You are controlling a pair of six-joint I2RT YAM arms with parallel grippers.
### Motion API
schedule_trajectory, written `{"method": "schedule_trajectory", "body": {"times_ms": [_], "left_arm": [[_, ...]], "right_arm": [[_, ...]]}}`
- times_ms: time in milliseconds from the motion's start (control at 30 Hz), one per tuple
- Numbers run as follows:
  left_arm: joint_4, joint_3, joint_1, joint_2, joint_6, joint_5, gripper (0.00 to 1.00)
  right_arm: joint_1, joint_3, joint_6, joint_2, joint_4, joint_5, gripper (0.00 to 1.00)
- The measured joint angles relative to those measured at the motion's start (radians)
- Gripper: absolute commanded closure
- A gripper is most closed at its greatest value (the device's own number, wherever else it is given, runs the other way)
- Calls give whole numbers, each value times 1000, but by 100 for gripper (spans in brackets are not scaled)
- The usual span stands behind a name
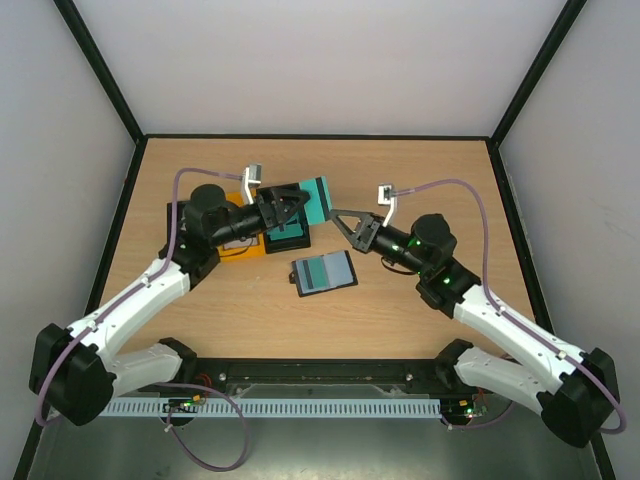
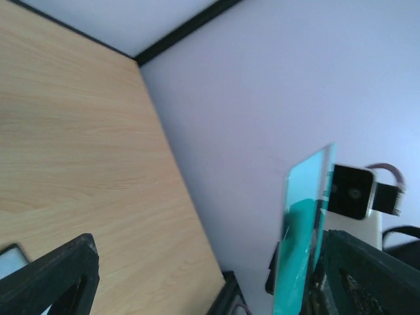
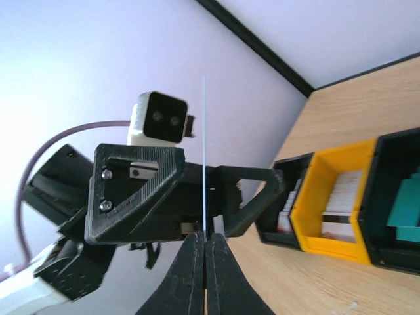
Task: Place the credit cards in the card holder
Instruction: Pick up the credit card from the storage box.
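card holder [image 1: 324,272]: open on table, nearest the bases | right gripper [image 1: 340,216]: fingers clamped on one edge of teal credit card [image 1: 319,200] | left gripper [image 1: 298,207]: fingers spread wide, card between them, close to one | step: close left gripper on card, release it from right gripper, then carry it to holder slot

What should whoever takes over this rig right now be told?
Left claw: open, astride the teal card, not gripping it.
Right claw: shut on that card's edge, in the air beside the bins.
Card holder: flat and open on the table.
Done: one card out of the bins.
Left: slot it into the holder; other cards sit in the yellow bin and black bin.
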Motion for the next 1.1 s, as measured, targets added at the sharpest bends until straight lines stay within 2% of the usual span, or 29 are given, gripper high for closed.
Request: {"method": "schedule_trajectory", "body": {"times_ms": [167, 233, 333, 500, 900, 1100], "left_arm": [[159, -7, -58, 0, -115, 62, 47], [180, -8, -80, -3, -130, 59, 56], [169, -18, -101, -21, -128, 24, 59], [169, -71, -112, -69, -124, -35, 59], [280, -135, -146, -56, -156, -35, 63], [336, -142, -146, -43, -174, -26, 82]], "right_arm": [[0, -12, 24, -45, 19, -53, 98], [0, -14, 30, -48, 18, -58, 98], [0, -30, 35, -59, 16, -53, 98], [0, -68, 54, -101, 6, -22, 98], [0, -98, 158, -106, 58, -13, 98], [0, -108, 211, -84, 95, -35, 98]]}}
